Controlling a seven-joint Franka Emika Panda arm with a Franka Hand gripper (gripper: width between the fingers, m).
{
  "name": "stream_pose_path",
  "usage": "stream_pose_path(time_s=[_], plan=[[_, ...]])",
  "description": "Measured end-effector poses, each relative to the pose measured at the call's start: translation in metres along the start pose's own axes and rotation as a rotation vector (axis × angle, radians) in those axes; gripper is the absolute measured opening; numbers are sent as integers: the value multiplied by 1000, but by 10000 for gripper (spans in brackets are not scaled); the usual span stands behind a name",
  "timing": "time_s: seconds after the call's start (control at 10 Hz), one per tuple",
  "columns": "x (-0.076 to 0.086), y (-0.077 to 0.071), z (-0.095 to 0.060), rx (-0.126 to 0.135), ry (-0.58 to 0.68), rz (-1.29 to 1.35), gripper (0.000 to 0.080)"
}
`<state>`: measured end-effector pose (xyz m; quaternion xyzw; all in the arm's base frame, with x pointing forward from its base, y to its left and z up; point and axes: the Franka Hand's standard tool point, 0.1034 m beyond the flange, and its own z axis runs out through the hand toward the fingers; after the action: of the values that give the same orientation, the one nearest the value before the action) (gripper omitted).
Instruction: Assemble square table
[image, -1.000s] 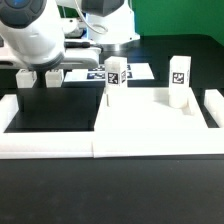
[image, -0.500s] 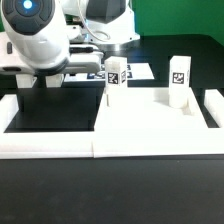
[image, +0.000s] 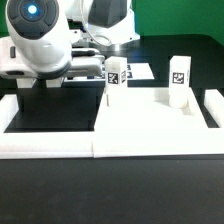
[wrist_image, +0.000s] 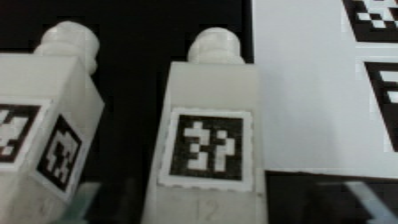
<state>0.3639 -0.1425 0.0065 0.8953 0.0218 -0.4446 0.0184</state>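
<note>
Item: gripper (image: 38, 76), jaws apart, above two loose legs (wrist_image: 210, 120) near desk's far corner, exterior view's left. Tabletop (image: 150, 125) mid-desk toward near edge. Advice: centre on one leg, descend straight.

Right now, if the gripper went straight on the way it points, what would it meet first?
Most likely the leg centred under the gripper, lying beside a second leg; depth is unclear.
</note>
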Motion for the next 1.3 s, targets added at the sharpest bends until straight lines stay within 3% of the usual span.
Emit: stream_pose_path(time_s=[0.1,0.8,0.9,1.0,1.2,1.3], plan=[[0,0,0,0,0,-1,286],[-4,-3,-5,0,-20,-4,289],[-15,-6,-39,0,-43,-17,291],[-21,-4,-63,-1,-8,-32,291],[-50,-9,-95,13,-4,-37,291],[-44,-5,-108,0,86,-35,291]])
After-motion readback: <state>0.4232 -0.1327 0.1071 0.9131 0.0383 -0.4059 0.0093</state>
